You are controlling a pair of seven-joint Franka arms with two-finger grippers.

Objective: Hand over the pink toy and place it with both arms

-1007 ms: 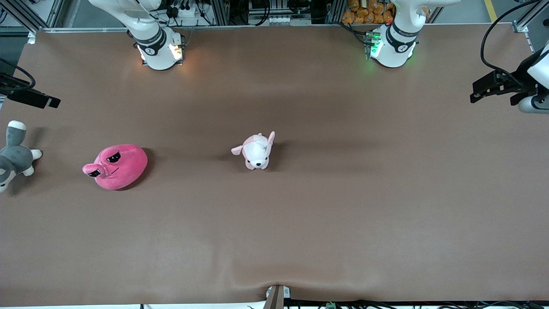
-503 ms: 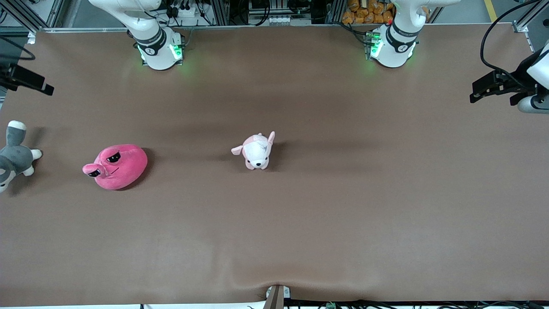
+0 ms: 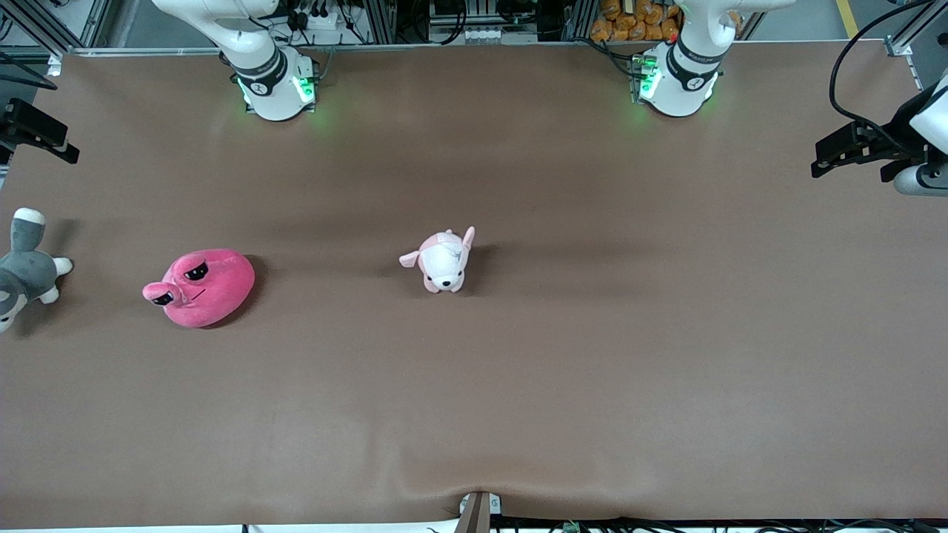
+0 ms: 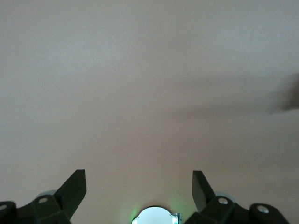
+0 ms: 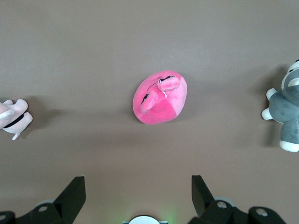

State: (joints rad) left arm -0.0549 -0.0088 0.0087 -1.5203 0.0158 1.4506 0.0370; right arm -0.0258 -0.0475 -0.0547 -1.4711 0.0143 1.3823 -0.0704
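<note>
on the brown table (image 3: 518, 385) nothing that lay there had shifted over the last second: the pink toy (image 3: 200, 287) sat toward the right arm's end, with the small pale pink dog (image 3: 442, 260) a little farther from the front camera near the middle, and the grey plush (image 3: 22, 270) at the table's edge beside the pink toy. the one change was at that end, where the right gripper (image 3: 35, 132) had drifted upward and outward in the front view, and its base light had gone from white to green. the right wrist view looked down on the pink toy (image 5: 160, 97), so the arm seemed to be lining up over it, though that is a judgement. its fingers stood wide apart, holding and touching nothing. the left gripper (image 3: 852, 152) waited over its own end of the table, spread just as wide and empty.
</note>
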